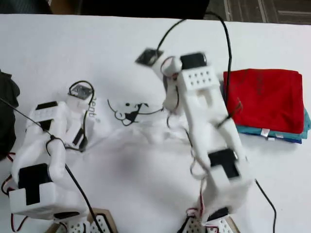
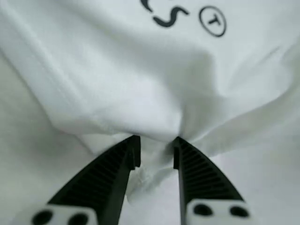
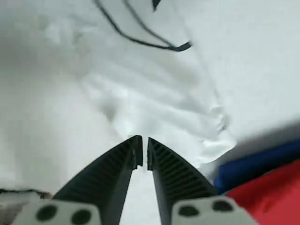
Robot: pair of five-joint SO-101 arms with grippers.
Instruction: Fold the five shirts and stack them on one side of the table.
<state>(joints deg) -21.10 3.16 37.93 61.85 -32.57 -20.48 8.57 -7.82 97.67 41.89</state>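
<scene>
Your left end effector point(image 2: 155, 151) is grasping the white shirt point(image 2: 140, 84): a bunched fold of cloth sits pinched between its two ribbed jaws, and the fabric rises in creases from the tips. The black print on the shirt lies just beyond that fold.

Your right end effector point(image 3: 141, 152) is clenched, with only a sliver between its jaws. The tips hover above rumpled white cloth of the same shirt, close to its hem. No fabric is caught in that narrow gap. Just beside that hem you can see the edge of the blue shirt point(image 3: 258, 166) with the red shirt point(image 3: 276, 192) on top of it.

From above, the white shirt point(image 1: 136, 141) lies spread and wrinkled across the middle of the tabletop point(image 1: 73, 43), its black graphic between the two arms. The left arm point(image 1: 43, 145) crouches over the shirt's left side and the right arm point(image 1: 209, 116) stretches over its right side. The folded stack sits at the right side of the tabletop, just beside the right arm: the red shirt on top, with a teal shirt point(image 1: 252, 130) and the blue shirt beneath it. A dark cloth point(image 1: 7, 111) lies at the left edge, well apart from the stack.
</scene>
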